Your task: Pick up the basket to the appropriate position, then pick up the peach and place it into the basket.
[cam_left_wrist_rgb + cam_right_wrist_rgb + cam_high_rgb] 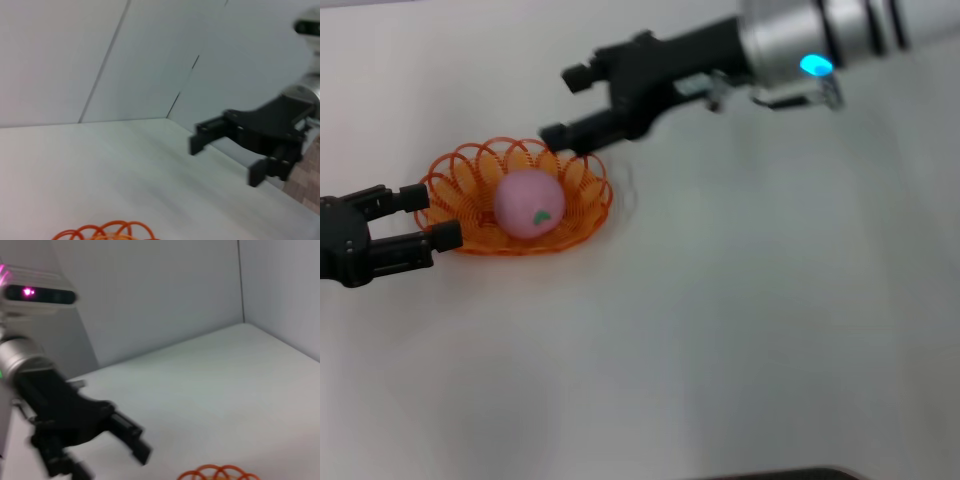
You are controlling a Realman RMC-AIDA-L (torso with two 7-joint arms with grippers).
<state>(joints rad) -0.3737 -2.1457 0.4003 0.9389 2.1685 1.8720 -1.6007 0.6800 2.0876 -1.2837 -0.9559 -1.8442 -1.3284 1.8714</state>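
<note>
The orange looped basket (pixel 582 195) sits on the white table left of centre. The pink peach (pixel 528 203) with its green leaf mark lies inside it. My left gripper (pixel 432 216) is open raised above the table, its fingertips over the basket's left rim with nothing held. My right gripper (pixel 568 105) is open and empty, raised just behind the basket's far right rim. The left wrist view shows the right gripper (pixel 227 160) farther off and a bit of basket rim (pixel 105 232). The right wrist view shows the left gripper (pixel 107 460) and some rim (pixel 220 473).
The white table (pixel 750 320) stretches out to the right and front of the basket. Pale walls stand behind the table in the wrist views. A dark edge shows at the bottom of the head view (pixel 790 474).
</note>
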